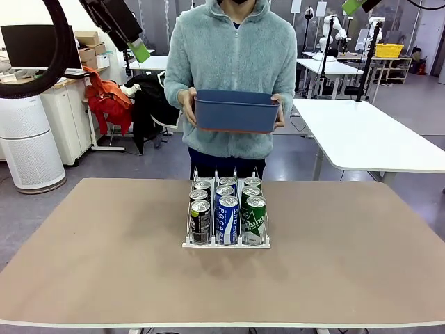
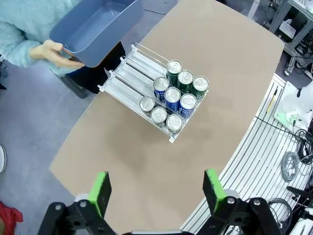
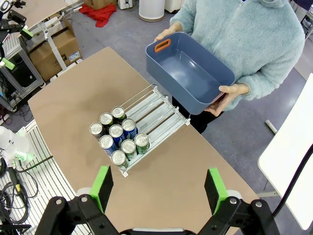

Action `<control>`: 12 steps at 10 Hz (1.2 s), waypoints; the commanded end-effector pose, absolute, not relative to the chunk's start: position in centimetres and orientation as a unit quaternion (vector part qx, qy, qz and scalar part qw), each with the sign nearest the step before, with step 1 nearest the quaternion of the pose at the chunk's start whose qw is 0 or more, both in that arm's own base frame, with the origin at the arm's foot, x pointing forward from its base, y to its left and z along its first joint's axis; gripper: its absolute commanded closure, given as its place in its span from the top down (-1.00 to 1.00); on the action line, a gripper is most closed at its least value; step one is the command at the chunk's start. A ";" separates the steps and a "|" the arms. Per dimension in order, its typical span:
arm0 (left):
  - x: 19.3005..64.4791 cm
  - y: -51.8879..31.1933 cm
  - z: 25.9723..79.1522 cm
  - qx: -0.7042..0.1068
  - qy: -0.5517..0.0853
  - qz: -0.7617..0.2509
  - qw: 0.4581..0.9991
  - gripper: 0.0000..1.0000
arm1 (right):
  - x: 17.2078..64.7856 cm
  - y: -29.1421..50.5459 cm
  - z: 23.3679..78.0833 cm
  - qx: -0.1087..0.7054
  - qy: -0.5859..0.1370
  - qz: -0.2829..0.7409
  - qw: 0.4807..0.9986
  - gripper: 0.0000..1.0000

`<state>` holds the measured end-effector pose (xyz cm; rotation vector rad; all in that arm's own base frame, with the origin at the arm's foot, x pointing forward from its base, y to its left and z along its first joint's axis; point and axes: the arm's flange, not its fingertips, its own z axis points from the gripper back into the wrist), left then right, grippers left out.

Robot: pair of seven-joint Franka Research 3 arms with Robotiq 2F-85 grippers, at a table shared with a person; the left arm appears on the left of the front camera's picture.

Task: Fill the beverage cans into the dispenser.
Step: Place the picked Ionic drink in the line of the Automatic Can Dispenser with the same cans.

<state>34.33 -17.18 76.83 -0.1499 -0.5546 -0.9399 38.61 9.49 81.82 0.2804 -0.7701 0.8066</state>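
Clear plastic dividers and thin wire make up the dispenser (image 1: 226, 240), which sits near the middle of the brown table (image 1: 104, 264), its three lanes running lengthwise from the person's side toward the robot's side. Nine beverage cans (image 1: 227, 209) stand upright in it, three to a lane: black-and-green in the left lane, blue with white lettering in the middle, green with white script on the right. They crowd the end nearest the robot, and in the wrist views the far half of each lane lies bare (likely the lanes slope, so that cans roll forward to the near end). Each can's long axis is vertical, silver top up, labels facing the front camera. The person stands at the far edge holding a dark blue bin (image 1: 236, 111) in both hands, lifted well clear of the table; its inside looks empty in the right wrist view, which suggests the cans are all loaded. The left gripper (image 2: 156, 191) and the right gripper (image 3: 159, 188) both hang high above the table with fingers spread wide, gripping nothing.
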 end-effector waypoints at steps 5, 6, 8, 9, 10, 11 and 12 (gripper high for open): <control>35.4 -15.2 81.1 -0.144 -0.260 -0.458 0.838 1.00 | 38.5 9.4 81.7 0.134 -0.361 0.382 0.840 1.00; 35.6 -15.2 81.8 -0.152 -0.264 -0.461 0.833 1.00 | 38.5 9.4 81.7 0.134 -0.361 0.382 0.840 1.00; 36.2 -13.7 82.9 -0.165 -0.275 -0.470 0.822 1.00 | 38.5 9.4 81.7 0.134 -0.361 0.382 0.840 1.00; 36.6 -13.5 83.3 -0.159 -0.283 -0.465 0.823 1.00 | 38.5 9.4 81.7 0.134 -0.361 0.382 0.840 1.00; 36.6 -13.2 83.9 -0.150 -0.287 -0.463 0.825 1.00 | 38.5 9.4 81.7 0.134 -0.361 0.382 0.840 1.00; 36.6 -13.1 84.3 -0.143 -0.291 -0.465 0.824 1.00 | 38.5 9.4 81.7 0.134 -0.361 0.382 0.840 1.00; 36.9 -13.0 84.4 -0.140 -0.296 -0.464 0.823 1.00 | 38.5 9.4 81.7 0.134 -0.361 0.382 0.840 1.00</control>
